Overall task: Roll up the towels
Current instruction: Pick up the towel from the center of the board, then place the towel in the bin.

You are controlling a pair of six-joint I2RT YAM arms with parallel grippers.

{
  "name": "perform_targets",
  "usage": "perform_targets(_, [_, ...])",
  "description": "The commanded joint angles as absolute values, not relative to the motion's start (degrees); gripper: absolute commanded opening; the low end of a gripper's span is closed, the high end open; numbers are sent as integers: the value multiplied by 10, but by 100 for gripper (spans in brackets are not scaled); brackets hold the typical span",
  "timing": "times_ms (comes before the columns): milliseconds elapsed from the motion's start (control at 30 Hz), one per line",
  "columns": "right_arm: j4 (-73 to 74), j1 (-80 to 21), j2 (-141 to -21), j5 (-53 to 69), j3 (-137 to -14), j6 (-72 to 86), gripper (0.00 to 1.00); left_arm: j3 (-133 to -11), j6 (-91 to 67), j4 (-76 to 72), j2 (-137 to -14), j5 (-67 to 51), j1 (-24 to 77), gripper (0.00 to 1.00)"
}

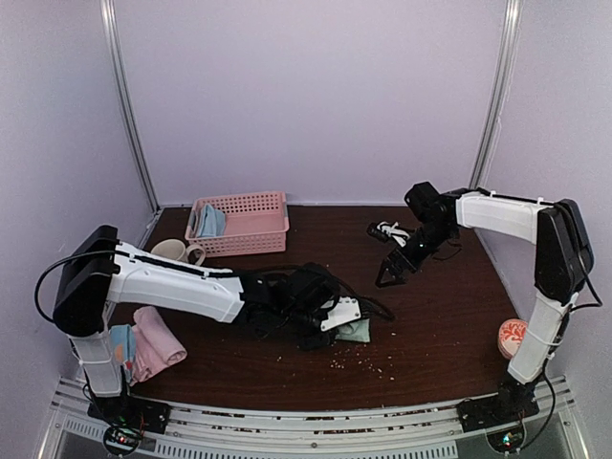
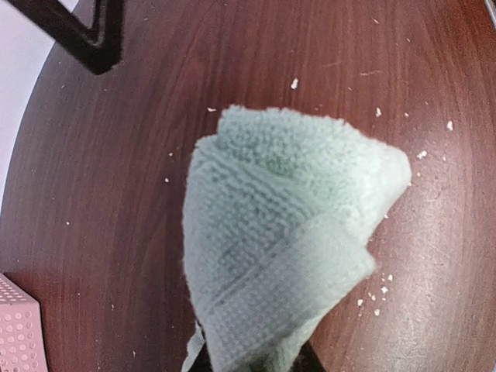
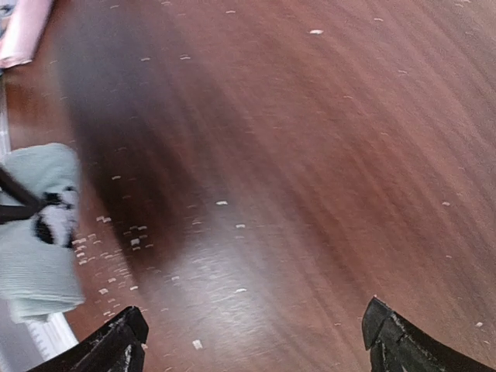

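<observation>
Dark wooden tabletop (image 1: 430, 335) — pale sage green cloth towel (image 2: 287, 225) is clamped by left gripper (image 1: 342, 323); right gripper (image 3: 256, 350) is spread open, held clear

No legible text, labels, brands, numbers or signs in any of the three views.
</observation>
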State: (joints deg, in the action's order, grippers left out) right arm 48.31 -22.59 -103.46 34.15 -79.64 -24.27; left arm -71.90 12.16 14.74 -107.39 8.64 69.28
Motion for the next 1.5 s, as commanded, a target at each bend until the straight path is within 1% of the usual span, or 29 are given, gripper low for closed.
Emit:
perform_targets(0, [331, -226, -1003, 258, -751, -200, 100, -762, 59, 170, -1058, 24, 653, 5])
perform_targets(100, [333, -224, -1018, 245, -750, -192, 100, -783, 35, 180, -1057, 15, 621, 5])
perform_targets(200, [337, -223, -1028, 258, -748, -195, 100, -807, 13, 194, -1063, 32, 589, 5])
perform_targets(300, [341, -223, -1031, 267, -750, -198, 100, -843, 0, 215, -1075, 77, 560, 4])
perform_targets(400, [343, -223, -1032, 271, -749, -203, 100, -886, -14, 236, -1097, 151, 538, 4])
perform_targets(467, [349, -223, -1033, 277, -749, -208, 100, -919, -39, 253, -1119, 188, 520, 0])
perform_targets(533, [351, -223, -1033, 281, -748, -210, 100, -945, -68, 263, -1134, 206, 496, 0])
perform_targets(933, [362, -223, -1052, 293, -750, -216, 100, -1034, -228, 284, -1172, 256, 412, 0])
perform_targets(1067, [368, -223, -1057, 294, -751, -219, 100, -1106, -308, 374, -1212, 319, 388, 0])
perform_targets(1200, [371, -223, -1060, 298, -752, -222, 100, -1249, -382, 512, -1297, 358, 358, 0])
perform_targets(1267, [374, -223, -1063, 304, -752, -224, 100, -1300, -408, 562, -1330, 367, 342, 0])
perform_targets(1333, [378, -223, -1067, 308, -755, -226, 100, -1316, -422, 573, -1344, 363, 324, 0])
perform_targets(1467, [383, -223, -1073, 313, -755, -228, 100, -1303, -434, 554, -1345, 317, 281, 0])
